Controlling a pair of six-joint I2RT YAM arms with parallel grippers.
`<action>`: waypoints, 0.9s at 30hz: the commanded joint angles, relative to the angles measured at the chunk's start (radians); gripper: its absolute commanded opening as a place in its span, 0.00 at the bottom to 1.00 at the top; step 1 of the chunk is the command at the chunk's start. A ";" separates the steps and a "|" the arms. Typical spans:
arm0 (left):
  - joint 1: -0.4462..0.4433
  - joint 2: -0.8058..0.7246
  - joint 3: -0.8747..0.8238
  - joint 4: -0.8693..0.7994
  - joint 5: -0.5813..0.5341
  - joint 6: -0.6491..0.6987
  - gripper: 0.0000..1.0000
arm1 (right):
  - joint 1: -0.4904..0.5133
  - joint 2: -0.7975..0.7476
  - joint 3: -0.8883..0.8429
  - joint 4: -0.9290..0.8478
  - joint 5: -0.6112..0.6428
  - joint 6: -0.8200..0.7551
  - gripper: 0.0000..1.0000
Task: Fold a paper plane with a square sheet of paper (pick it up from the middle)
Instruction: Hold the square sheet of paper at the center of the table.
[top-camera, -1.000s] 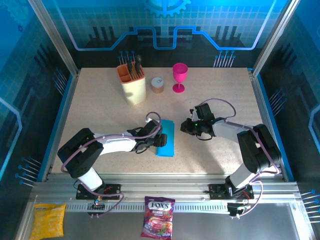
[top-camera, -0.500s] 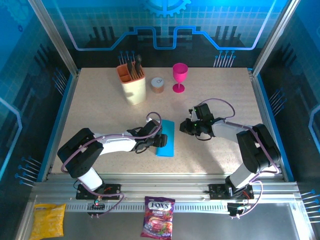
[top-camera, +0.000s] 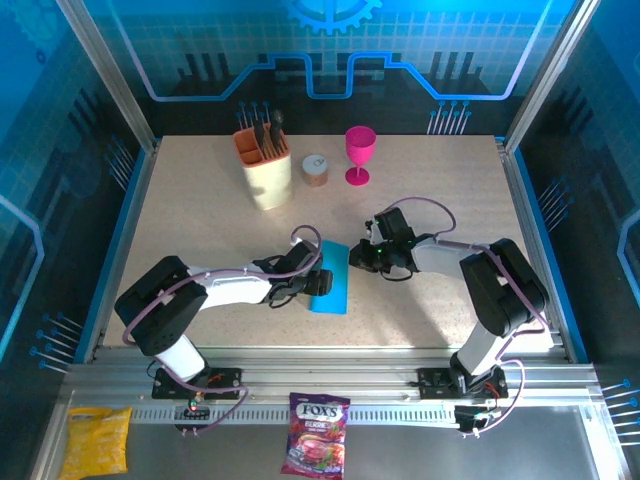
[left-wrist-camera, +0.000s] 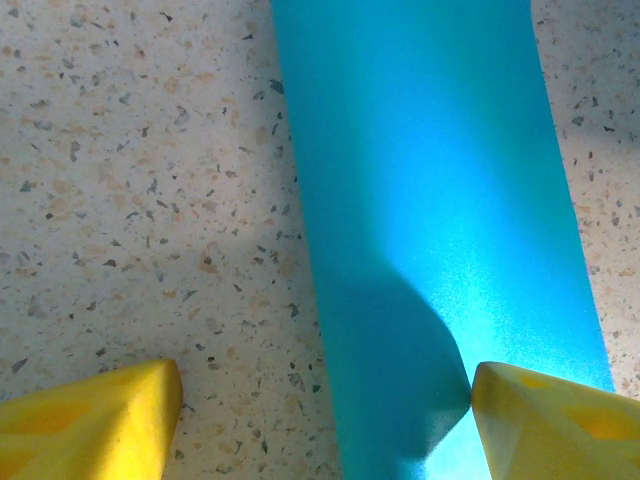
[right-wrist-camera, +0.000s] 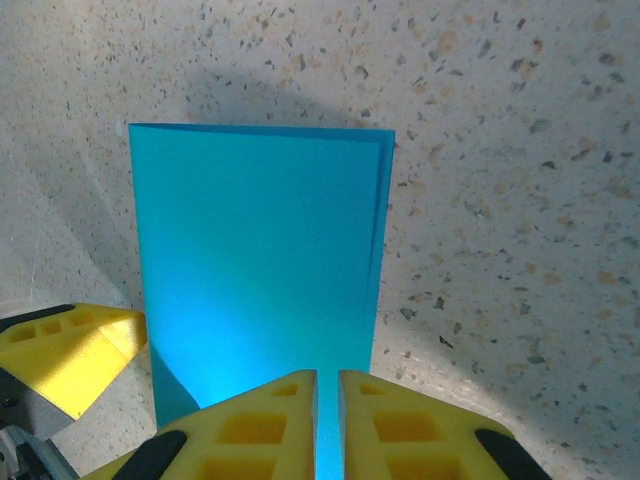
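Speckled beige tabletop (top-camera: 200, 200) inside blue-lit enclosure. My left gripper (top-camera: 318, 280): yellow jaws wide apart, holding nothing. One finger (left-wrist-camera: 545, 420) touches thin cyan-blue sheet of paper (top-camera: 337, 285), I think to pin it down. Sheet lies flat at table middle, folded in half, between both grippers. My right gripper (top-camera: 372, 258): fingers closed together at sheet's edge; pinching or only pressing, I cannot tell. Far side: cream utensil holder (top-camera: 266, 175), small round tin (top-camera: 315, 168), pink plastic goblet (top-camera: 359, 153). All well apart from sheet, nothing blocks. Plane not yet formed.
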 joint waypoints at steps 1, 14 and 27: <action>0.009 0.007 -0.015 0.015 0.026 0.032 0.77 | 0.012 0.007 0.024 0.007 0.020 0.026 0.15; 0.009 0.013 0.001 0.018 0.036 0.000 0.77 | -0.003 -0.026 0.006 0.007 0.056 0.047 0.15; 0.013 0.029 0.018 0.027 0.055 -0.048 0.77 | -0.005 -0.030 -0.008 0.014 0.039 0.039 0.15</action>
